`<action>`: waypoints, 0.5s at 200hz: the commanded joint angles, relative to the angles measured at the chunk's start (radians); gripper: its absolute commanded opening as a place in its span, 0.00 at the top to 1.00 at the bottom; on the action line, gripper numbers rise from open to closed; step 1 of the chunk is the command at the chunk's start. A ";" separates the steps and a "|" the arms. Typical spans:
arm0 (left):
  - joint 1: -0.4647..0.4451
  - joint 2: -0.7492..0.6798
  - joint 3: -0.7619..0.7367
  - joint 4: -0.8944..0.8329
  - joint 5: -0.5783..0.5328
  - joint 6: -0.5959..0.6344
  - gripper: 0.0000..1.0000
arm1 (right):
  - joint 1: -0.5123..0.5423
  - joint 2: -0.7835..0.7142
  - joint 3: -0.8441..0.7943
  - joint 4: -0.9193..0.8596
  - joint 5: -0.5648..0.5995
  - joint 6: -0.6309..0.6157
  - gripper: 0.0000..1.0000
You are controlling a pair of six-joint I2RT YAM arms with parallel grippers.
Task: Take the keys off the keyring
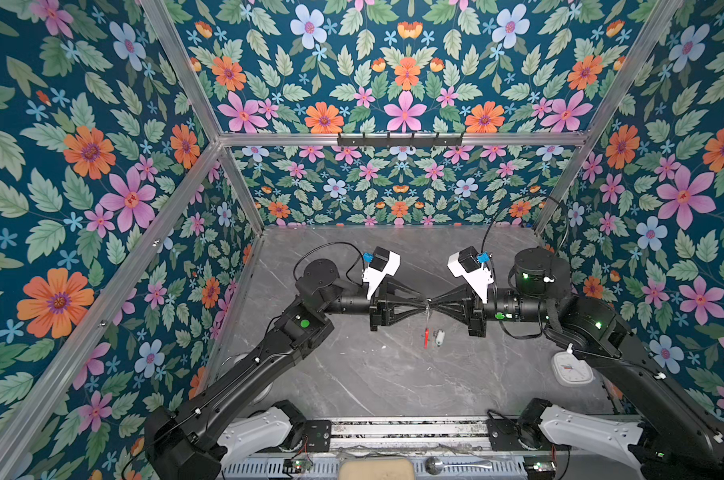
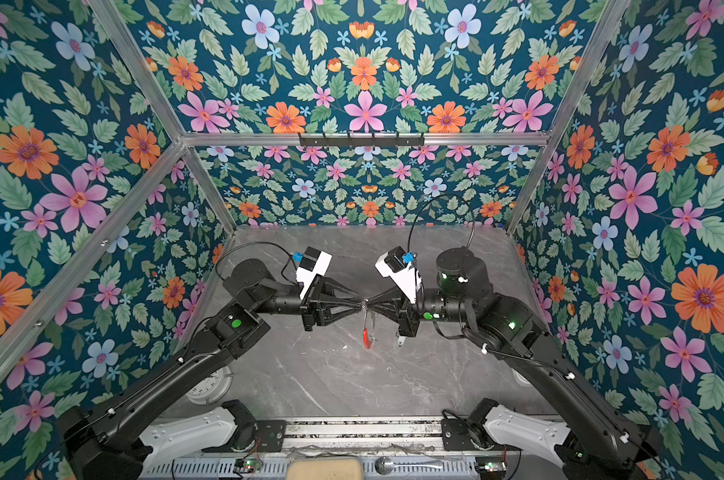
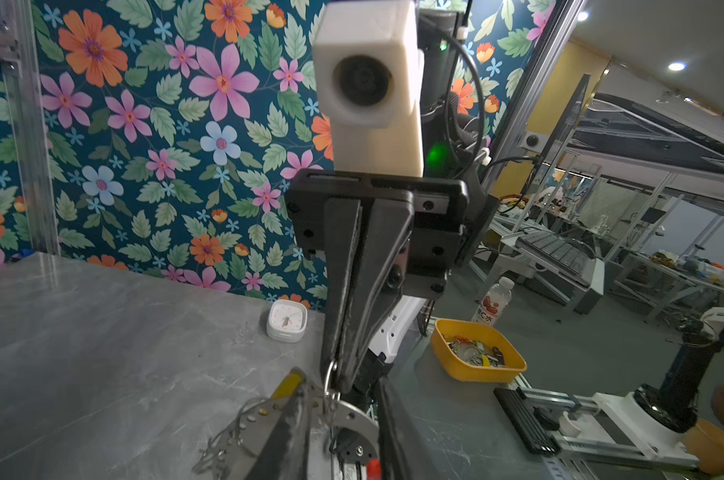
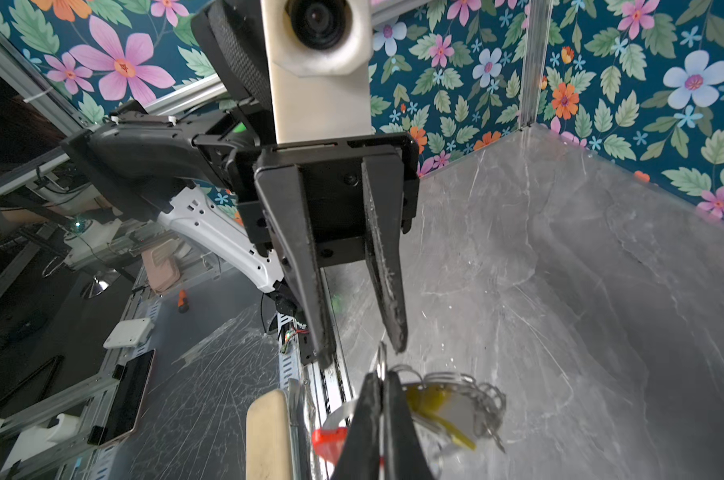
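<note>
Above the grey marble table (image 1: pixel 372 382), our right gripper (image 3: pixel 337 377) pinches the keyring (image 4: pixel 331 438) tight. Our left gripper (image 4: pixel 362 351) has its jaws slightly apart beside it.

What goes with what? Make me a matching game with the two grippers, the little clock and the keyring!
Things:
1. left gripper
2. right gripper
3. square clock
4. lowest bit of the hanging keyring

Colour or state:
A. red
B. open
C. white
D. shut on the keyring

Pairs: 1-B, 2-D, 3-C, 4-A
</note>
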 commanded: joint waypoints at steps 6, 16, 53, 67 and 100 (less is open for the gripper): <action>0.002 0.015 0.027 -0.107 0.061 0.049 0.76 | 0.003 0.006 0.013 -0.042 0.018 -0.022 1.00; 0.003 0.018 0.033 -0.111 0.069 0.049 0.79 | 0.003 0.008 0.012 -0.043 0.027 -0.019 1.00; 0.003 0.030 0.047 -0.111 0.093 0.046 0.85 | 0.020 0.017 0.019 -0.053 0.080 -0.023 1.00; 0.004 0.035 0.049 -0.109 0.100 0.044 0.85 | 0.033 0.023 0.023 -0.061 0.100 -0.027 1.00; 0.004 0.048 0.053 -0.105 0.111 0.032 0.85 | 0.076 0.038 0.038 -0.079 0.168 -0.048 1.00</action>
